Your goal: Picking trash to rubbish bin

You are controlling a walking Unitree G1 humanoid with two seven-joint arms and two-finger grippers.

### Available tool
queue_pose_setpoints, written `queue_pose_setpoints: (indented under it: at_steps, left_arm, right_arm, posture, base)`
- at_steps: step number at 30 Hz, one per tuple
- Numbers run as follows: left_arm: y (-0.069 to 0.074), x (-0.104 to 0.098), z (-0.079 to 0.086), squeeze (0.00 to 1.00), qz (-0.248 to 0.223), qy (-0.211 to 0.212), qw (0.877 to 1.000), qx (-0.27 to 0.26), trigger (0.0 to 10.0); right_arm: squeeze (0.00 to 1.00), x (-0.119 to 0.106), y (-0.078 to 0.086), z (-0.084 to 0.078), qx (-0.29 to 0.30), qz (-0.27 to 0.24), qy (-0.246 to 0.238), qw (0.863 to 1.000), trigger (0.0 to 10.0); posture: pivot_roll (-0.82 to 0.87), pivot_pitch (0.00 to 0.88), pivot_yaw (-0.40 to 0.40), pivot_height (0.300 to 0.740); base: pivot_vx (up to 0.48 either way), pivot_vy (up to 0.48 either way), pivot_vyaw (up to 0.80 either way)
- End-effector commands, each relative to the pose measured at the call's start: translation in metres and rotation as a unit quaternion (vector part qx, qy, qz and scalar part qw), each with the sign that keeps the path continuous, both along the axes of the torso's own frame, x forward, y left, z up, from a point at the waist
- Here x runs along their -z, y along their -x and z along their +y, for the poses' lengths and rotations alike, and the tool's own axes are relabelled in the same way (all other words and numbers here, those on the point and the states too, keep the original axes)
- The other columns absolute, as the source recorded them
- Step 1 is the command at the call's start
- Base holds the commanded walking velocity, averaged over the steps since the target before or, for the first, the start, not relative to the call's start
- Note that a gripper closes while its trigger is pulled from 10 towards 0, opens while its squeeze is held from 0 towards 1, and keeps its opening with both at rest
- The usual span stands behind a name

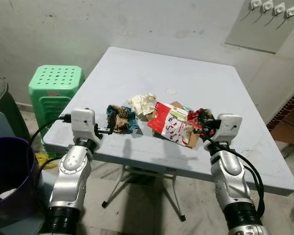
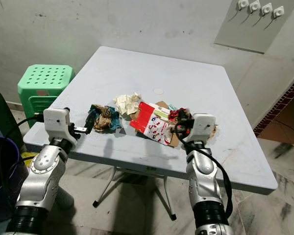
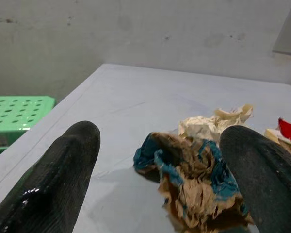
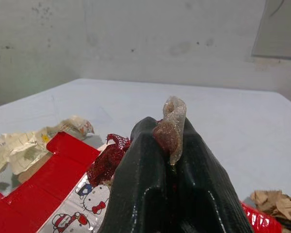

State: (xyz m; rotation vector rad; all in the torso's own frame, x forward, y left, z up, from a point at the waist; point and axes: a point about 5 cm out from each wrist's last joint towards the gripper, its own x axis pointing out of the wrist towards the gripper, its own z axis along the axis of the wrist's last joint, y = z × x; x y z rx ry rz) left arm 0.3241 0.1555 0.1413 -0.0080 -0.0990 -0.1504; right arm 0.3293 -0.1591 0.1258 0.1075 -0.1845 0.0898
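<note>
Right gripper (image 4: 169,145) pinching red mesh scrap (image 4: 106,160) w/ fingers closed; left gripper (image 3: 160,179) gaping wide, short of blue-brown wad (image 3: 194,184) on table (image 1: 186,83).

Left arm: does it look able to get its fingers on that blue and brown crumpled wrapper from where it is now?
Probably yes. The left gripper is open at the table edge, with the blue and brown crumpled wrapper lying just beyond its fingers and nothing in between.

Green stool (image 1: 56,83), purple bin (image 1: 10,171), red cartoon-printed wrapper (image 1: 169,125), pale blue table (image 1: 152,73)
</note>
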Motion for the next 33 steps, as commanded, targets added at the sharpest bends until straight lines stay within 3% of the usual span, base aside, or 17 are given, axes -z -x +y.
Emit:
queue_pose_setpoints:
  at_steps: [1,16,19,33]
  left_arm:
    - [-0.003,0.000,-0.002,0.00,0.005,0.005,1.000,0.000,10.0]
    - [-0.009,-0.001,-0.009,0.00,0.002,0.009,1.000,0.015,10.0]
    - [-0.009,-0.002,-0.011,0.00,0.000,0.009,1.000,0.017,10.0]
    - [-0.012,-0.001,-0.015,0.00,0.000,0.002,1.000,0.013,10.0]
  right_arm:
    - [0.00,-0.002,0.002,-0.004,0.009,0.001,0.005,1.000,10.0]
    - [0.00,0.001,0.007,-0.011,0.013,0.010,0.023,1.000,10.0]
    - [0.00,0.000,0.008,-0.011,0.011,0.008,0.025,1.000,10.0]
    - [0.00,-0.001,0.009,-0.011,0.003,0.010,0.042,0.999,10.0]
  posture:
    - [0.03,0.000,-0.093,0.740]
    - [0.02,0.000,-0.085,0.740]
    - [0.02,0.000,-0.085,0.740]
    - [0.02,0.000,-0.085,0.740]
  base:
    - [0.000,0.285,0.00]
    - [0.000,0.449,0.00]
    - [0.000,0.000,0.00]
    - [0.000,0.000,0.80]
